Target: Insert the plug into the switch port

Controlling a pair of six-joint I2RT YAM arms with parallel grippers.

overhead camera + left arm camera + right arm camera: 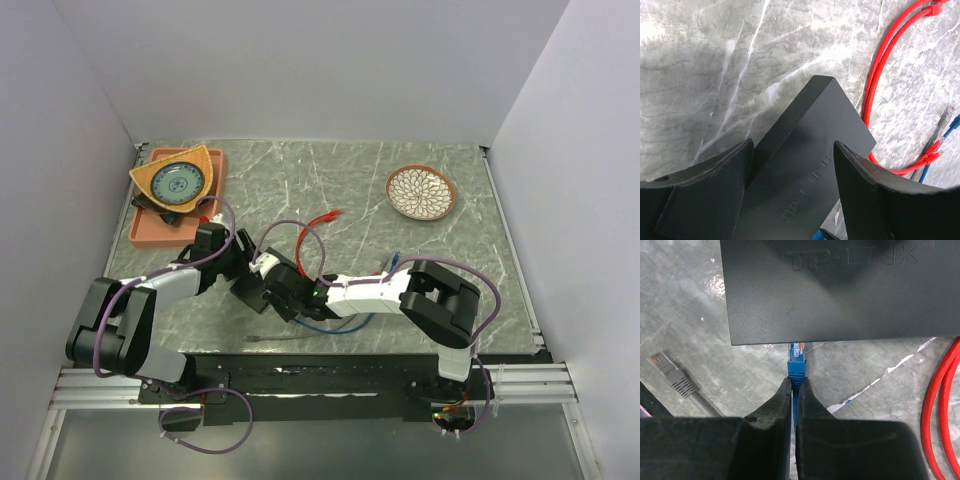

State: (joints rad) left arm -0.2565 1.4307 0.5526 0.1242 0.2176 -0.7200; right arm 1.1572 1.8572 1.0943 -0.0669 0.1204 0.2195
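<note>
Right wrist view: the right claw [795,381] is clenched on the cable just behind a blue plug with a clear tip [796,362], its two fingers pressed together with the blue line between them. The plug's tip meets the near long edge of the flat black rectangular box [840,295] at 12 o'clock. The switch port itself sits under that edge's overhang and cannot be seen, so how far the tip has entered cannot be told. Bare grey-green marbled tabletop [680,300] lies open at 9 to 11 o'clock. A loose grey plug [670,372] rests at 9 o'clock, apart from the claw, and a red cable [927,425] curves at 3 to 5 o'clock, cut off by the frame. In the left wrist view the left claw [792,145] straddles the box, a finger beside each long side, not yet grasping it. The box's far corner points to 12 o'clock with open marble beyond. In the top view the two arms meet mid-table and cover most of the box.
</note>
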